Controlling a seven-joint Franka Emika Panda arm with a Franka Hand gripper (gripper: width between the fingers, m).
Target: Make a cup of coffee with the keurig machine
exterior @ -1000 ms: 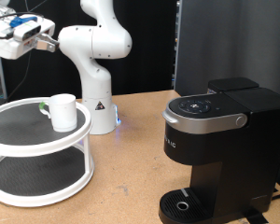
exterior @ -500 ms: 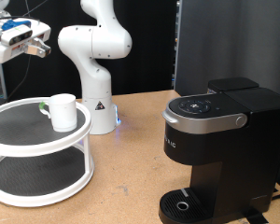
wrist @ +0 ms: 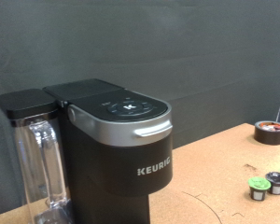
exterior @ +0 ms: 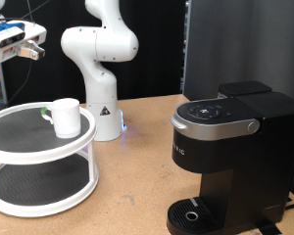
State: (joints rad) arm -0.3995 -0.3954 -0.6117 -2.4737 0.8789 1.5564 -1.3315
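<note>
The white mug [exterior: 66, 116] stands upright on the top tier of a white round two-tier stand [exterior: 29, 147] at the exterior view's left. The black Keurig machine [exterior: 230, 162] stands at the right with its silver-grey lid down and nothing on its round drip base [exterior: 191, 215]. It also fills the wrist view [wrist: 117, 140], seen from a distance. My gripper [exterior: 31, 49] hangs high at the exterior view's top left, well above the stand and far from the mug and the machine. Nothing shows between its fingers. No fingers show in the wrist view.
The arm's white base [exterior: 100, 103] stands behind the stand. A clear water tank [wrist: 37, 163] sits on the machine's side. Small coffee pods [wrist: 259, 185] and a dark tape roll [wrist: 271, 131] lie on the cork tabletop. A black panel [exterior: 240, 44] stands behind the machine.
My gripper has moved towards the exterior view's left edge, staying high. The mug, stand and machine have not moved.
</note>
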